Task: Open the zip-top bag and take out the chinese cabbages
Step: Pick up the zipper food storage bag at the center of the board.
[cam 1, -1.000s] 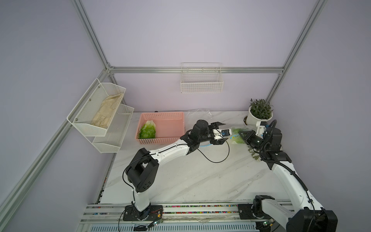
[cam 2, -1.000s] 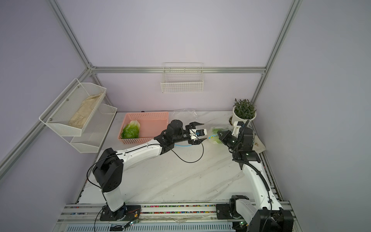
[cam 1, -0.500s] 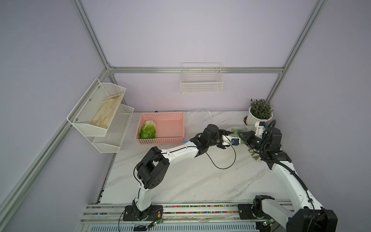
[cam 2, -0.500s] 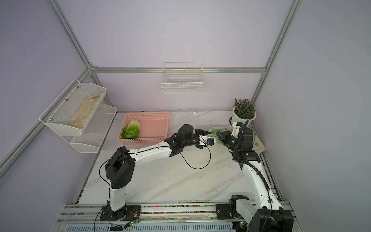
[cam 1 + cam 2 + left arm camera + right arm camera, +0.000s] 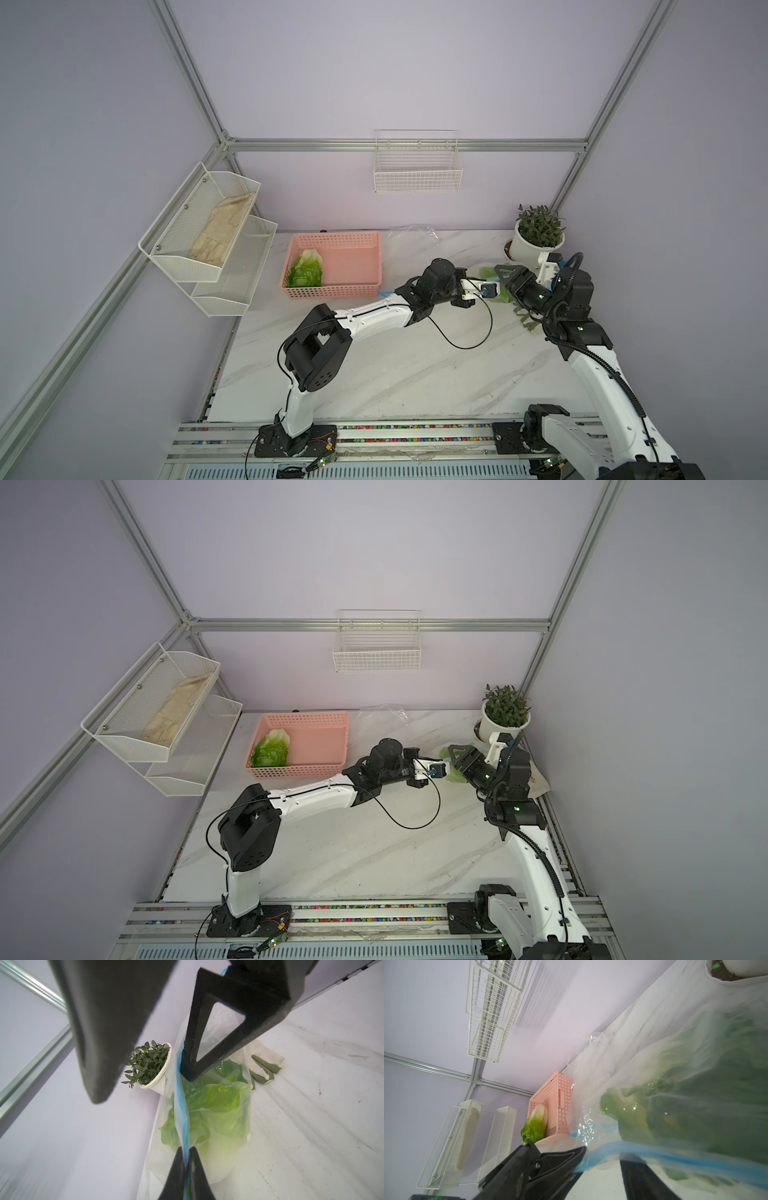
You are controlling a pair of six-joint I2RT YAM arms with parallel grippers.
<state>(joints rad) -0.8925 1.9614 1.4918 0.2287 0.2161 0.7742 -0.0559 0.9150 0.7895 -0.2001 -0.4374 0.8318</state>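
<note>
While one chinese cabbage (image 5: pixel 306 270) lies in the pink basket (image 5: pixel 336 239) at the left, the left gripper (image 5: pixel 186 1153) is clamped on the blue strip (image 5: pixel 181 1105) of the zip-top bag (image 5: pixel 151 1167), other cabbages (image 5: pixel 218 1105) green inside it, and the right gripper (image 5: pixel 143 1089) stands with jaws apart about that strip.

Layout referred to the basket (image 5: pixel 336 291) at the rear of the table (image 5: pixel 395 365), as in both top views.

- **In the basket, left end:** one chinese cabbage (image 5: pixel 306 270).
- **Right of it:** zip-top bag (image 5: pixel 153 1167), chinese cabbages (image 5: pixel 216 1103) inside.
- **Farther right:** potted plant (image 5: pixel 536 237); glove (image 5: pixel 264 1064) before the plant.
- **Behind, to the right:** loose plastic film (image 5: pixel 411 232).
- **Left, on the side wall:** two-tier shelf (image 5: pixel 208 241), cloth (image 5: pixel 222 232) in its upper tier.
- **Above, on the rear wall:** wire rack (image 5: pixel 417 174).
</note>
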